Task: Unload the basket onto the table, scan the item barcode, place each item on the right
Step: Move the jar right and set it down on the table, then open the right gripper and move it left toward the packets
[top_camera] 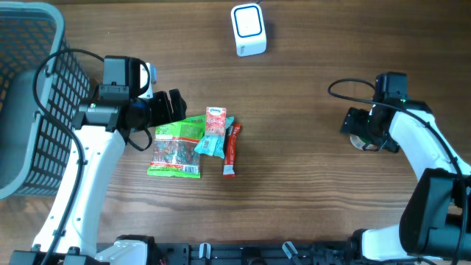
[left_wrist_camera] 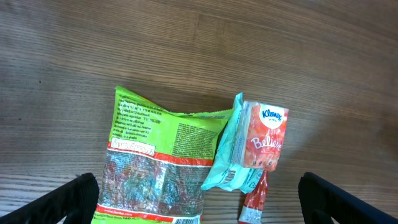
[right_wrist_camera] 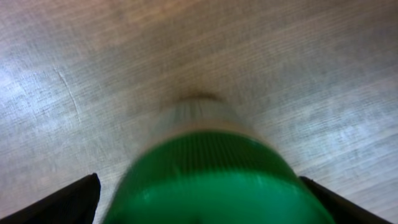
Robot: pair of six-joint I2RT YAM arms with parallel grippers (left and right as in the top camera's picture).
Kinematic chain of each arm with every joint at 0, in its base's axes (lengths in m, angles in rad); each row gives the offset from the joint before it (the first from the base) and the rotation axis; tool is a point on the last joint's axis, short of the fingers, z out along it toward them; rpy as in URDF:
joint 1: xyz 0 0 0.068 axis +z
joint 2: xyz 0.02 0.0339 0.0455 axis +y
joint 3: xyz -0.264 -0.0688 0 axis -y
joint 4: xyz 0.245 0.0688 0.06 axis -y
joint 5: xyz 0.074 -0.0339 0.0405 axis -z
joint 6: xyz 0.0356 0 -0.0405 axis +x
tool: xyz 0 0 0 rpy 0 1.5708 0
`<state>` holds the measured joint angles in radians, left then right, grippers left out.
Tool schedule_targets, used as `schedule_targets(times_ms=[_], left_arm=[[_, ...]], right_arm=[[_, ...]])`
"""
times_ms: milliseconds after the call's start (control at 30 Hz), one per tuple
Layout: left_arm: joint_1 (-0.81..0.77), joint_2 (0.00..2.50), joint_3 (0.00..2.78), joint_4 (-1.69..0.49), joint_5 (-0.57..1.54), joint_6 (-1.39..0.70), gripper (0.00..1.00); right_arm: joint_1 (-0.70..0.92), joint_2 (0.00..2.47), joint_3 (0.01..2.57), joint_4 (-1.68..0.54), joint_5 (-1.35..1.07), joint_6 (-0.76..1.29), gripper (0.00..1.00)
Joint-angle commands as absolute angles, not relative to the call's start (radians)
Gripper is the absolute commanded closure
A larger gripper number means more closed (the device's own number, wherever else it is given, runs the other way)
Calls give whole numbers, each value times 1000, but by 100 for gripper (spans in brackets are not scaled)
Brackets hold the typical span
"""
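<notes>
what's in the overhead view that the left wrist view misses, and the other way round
Only overhead: the basket, the white scanner and the right arm. Only left wrist: the Kleenex name readable on the tissue pack. Both: the green bag, tissue pack, teal packet and red stick on the wood table.

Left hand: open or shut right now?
Open. Left hand: fingers wide apart at the wrist view's lower corners, gripping nothing; bag lies flat beneath.
</notes>
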<state>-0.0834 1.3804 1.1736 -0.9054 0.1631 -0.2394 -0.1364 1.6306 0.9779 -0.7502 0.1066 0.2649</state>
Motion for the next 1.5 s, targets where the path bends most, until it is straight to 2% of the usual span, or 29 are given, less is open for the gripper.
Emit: schedule_targets(times_ms=[0,133,267,600,800,967,1467], left_arm=[[-88,1383,1177,-903,174,-247,0],[-88,1383,1177,-903,174,-247,0],[-88,1383,1177,-903,174,-247,0],[-88,1383,1177,-903,174,-248,0],[-88,1383,1177,-903,174,-248,0],[-88,1383,1177,-903,174,-247,0],[-88,1383,1177,-903,174,-247,0]], right_arm=[[-140,1591,1098,-814,130,274,0],[-136,1556,1239,-943,87,322,0],[-107,1516,1337,-1033,-99,313,0],[126,1490,1316,-931,-513,315,2],[287,1526,1314,-843,-511,350,26],[386,1585,1314,-780,-464,444,25],[566,1886,1314,-567,-472,479,29]])
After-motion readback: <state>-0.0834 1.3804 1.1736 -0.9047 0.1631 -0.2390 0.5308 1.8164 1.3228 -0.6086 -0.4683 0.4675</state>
